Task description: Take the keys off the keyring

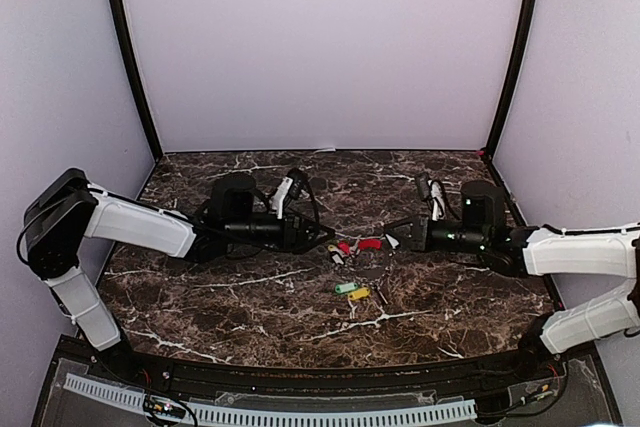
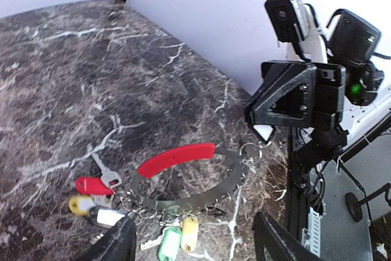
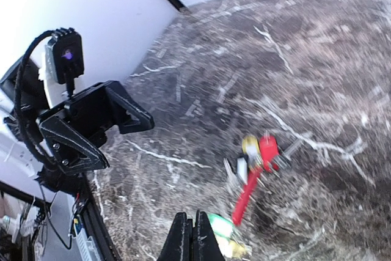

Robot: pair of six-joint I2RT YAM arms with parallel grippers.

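Note:
The keyring (image 2: 177, 158), a grey toothed ring with a red segment, hangs in the air from my right gripper. Several keys hang from it on small rings: a red key (image 2: 91, 184), a yellow one (image 2: 79, 205), a plain silver one (image 2: 105, 174), and a green key (image 2: 169, 241) beside another yellow one (image 2: 189, 231). My left gripper (image 2: 195, 246) is open, its fingers close to the keyring. My right gripper (image 3: 191, 236) is shut on a white tag of the keyring, just short of the ring's far end. From above, the keyring (image 1: 369, 243) hangs between left gripper (image 1: 325, 237) and right gripper (image 1: 393, 239).
White walls with black corner posts (image 1: 130, 67) close in the table at the back and sides. A ribbed white strip (image 1: 270, 412) runs along the near edge. The right wrist view is motion-blurred.

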